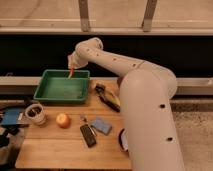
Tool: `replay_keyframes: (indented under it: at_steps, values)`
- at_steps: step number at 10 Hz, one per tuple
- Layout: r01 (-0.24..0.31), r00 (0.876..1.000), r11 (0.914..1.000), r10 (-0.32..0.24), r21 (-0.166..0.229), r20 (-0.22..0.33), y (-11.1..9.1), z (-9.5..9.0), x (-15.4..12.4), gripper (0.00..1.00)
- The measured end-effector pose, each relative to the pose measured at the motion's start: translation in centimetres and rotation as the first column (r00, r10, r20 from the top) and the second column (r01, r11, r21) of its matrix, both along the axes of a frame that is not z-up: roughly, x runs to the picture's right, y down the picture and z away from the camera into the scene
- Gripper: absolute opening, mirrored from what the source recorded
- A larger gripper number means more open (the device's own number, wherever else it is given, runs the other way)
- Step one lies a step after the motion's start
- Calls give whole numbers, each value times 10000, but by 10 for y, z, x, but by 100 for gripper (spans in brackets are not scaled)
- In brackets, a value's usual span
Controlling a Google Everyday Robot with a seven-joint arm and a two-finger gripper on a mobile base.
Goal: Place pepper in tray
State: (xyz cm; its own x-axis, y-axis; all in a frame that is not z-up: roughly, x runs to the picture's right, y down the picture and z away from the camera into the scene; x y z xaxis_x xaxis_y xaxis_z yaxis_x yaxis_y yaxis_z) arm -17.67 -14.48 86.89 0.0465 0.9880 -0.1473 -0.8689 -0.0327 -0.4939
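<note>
The green tray [59,98] sits at the back left of the wooden table. My gripper [71,65] hangs over the tray's far right rim. It is shut on the small orange-red pepper [71,73], which points down from the fingers just above the tray's far wall. The pepper is in the air, not resting on the tray's bottom. The tray's flat bottom holds nothing that I can see.
A round orange-yellow fruit [63,120] and a small bowl [35,113] lie in front of the tray. A black handset [88,135], a blue sponge [103,125] and a dark elongated object [107,95] lie to the right. My white arm [145,115] covers the table's right side.
</note>
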Motion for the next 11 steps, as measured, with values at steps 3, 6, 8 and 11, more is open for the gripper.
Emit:
replay_keyframes:
  at_steps: [3,6,8,11]
  values:
    - [5,9998,9994,3,-355,213,15,15,-9,0]
    - [71,9991,9955,-31,-945,426,34,37,-22,0]
    - [372,9974,9876,-271,-1526,673,53,56,-40,0]
    - [885,9920,9662,-635,-2419,1094,84,80,-67,0]
